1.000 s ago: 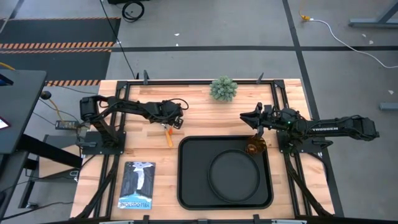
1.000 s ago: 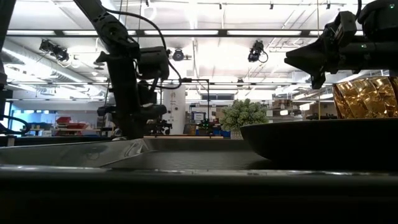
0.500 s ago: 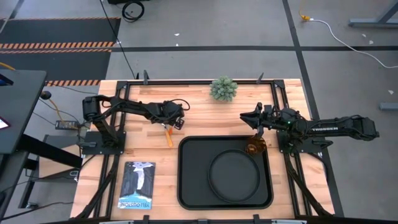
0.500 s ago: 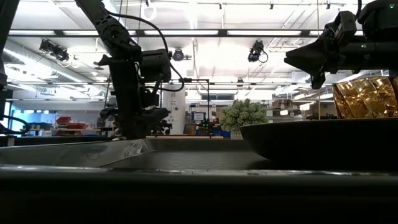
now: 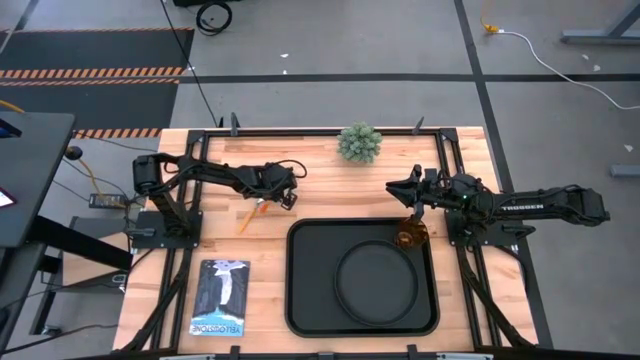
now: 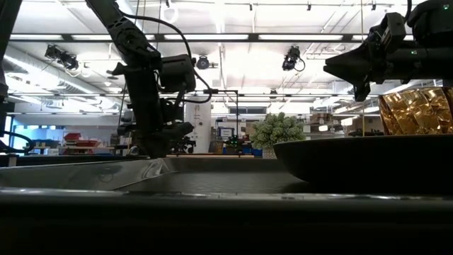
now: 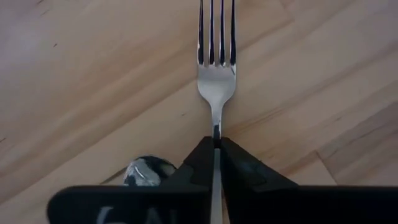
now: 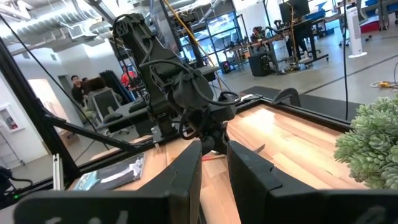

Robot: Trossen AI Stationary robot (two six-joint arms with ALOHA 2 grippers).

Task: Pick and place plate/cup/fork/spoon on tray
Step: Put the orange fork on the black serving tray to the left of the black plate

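The fork point(image 7: 216, 68) has silver tines that point away from my left gripper point(image 7: 216, 143), which is shut on it over the wooden table point(image 5: 320, 180), left of the tray's far left corner. The spoon's silver bowl point(image 7: 148, 169) lies beside the fingers. One orange handle point(image 5: 248, 215) slants out from my left gripper point(image 5: 272, 195); I cannot tell which utensil it belongs to. The black plate point(image 5: 377, 282) lies in the black tray point(image 5: 300, 290). The amber cup point(image 5: 407, 237) stands in the tray's far right corner. My right gripper point(image 8: 213, 168) is open and empty, above the table beyond the cup point(image 6: 417, 110). My left gripper pinches the fork's thin metal neck point(image 7: 216, 127), just behind the tines, between its two fingertips. The fingers lie along the fork, with the tines sticking out ahead of them. Whether the fork is clear of the table I cannot tell.
A small green plant point(image 5: 359, 142) stands at the table's far edge. A blue booklet point(image 5: 220, 297) lies near the front left corner. The black frame rails run along both sides of the table.
My left gripper has barely moved. The orange handle under it has swung from pointing at the near edge to slanting toward the near left.
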